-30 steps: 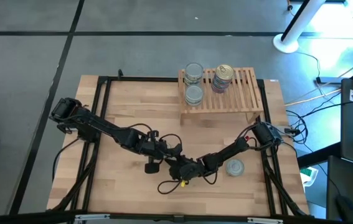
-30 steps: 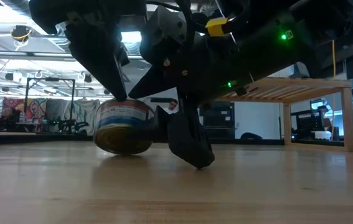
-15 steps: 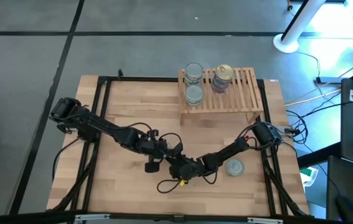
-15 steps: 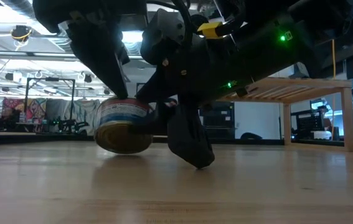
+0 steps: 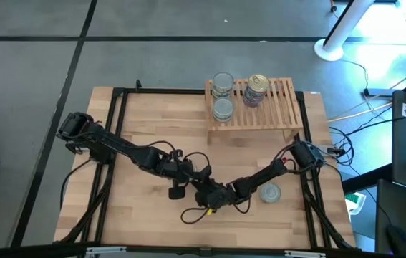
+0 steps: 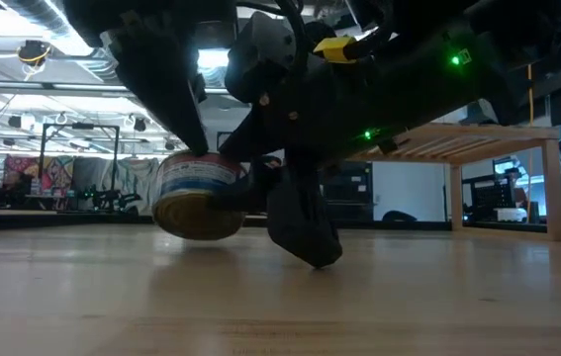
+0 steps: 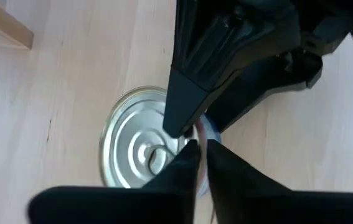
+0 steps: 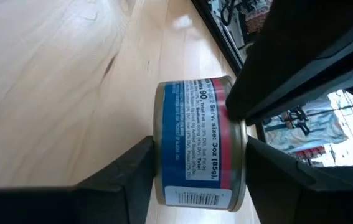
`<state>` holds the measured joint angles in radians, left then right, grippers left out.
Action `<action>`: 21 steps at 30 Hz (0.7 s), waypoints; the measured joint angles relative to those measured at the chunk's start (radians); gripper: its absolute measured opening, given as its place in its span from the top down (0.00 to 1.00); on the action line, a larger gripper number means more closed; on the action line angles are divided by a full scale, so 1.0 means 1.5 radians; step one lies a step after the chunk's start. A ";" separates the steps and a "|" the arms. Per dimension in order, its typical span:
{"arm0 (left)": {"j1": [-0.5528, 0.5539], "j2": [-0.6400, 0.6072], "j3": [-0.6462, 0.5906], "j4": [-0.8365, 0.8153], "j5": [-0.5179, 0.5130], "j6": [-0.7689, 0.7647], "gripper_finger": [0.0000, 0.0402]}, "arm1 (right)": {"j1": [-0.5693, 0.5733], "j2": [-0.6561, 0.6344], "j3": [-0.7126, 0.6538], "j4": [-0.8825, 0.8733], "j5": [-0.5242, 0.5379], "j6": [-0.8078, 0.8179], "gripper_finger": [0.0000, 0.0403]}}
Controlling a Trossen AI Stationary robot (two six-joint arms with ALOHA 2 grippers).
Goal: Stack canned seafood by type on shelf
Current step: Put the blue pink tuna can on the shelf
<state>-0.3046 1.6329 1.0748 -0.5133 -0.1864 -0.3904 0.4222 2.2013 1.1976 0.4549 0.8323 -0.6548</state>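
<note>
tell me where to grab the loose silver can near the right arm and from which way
Grip the silver-topped can across its round side wall, coming straight down from above. It sits upright and flat on the tabletop with open space around it; its short wall offers two opposite faces for the fingers.

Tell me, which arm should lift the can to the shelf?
Probably right. The right gripper has a finger on each side of the can, and the shelf sits on its side. The left gripper only meets the can's top.

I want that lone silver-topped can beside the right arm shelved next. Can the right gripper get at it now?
Probably not yet: the right gripper is busy at the blue-and-red can with the left gripper. The lone can lies uncovered beside the right arm.
</note>
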 joint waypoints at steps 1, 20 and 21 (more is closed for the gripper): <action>0.000 0.000 0.000 0.005 0.000 -0.003 0.91 | 0.003 -0.001 0.000 0.000 0.007 0.001 0.48; 0.016 0.001 0.157 -0.059 0.001 0.124 0.73 | 0.062 -0.102 -0.002 -0.157 0.217 0.007 0.50; 0.017 0.001 0.165 -0.058 0.001 0.135 0.74 | 0.065 -0.109 -0.002 -0.169 0.230 0.014 0.50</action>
<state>-0.2787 1.6344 1.3227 -0.6010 -0.1852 -0.1885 0.5194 2.0376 1.1942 0.2014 1.1775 -0.6341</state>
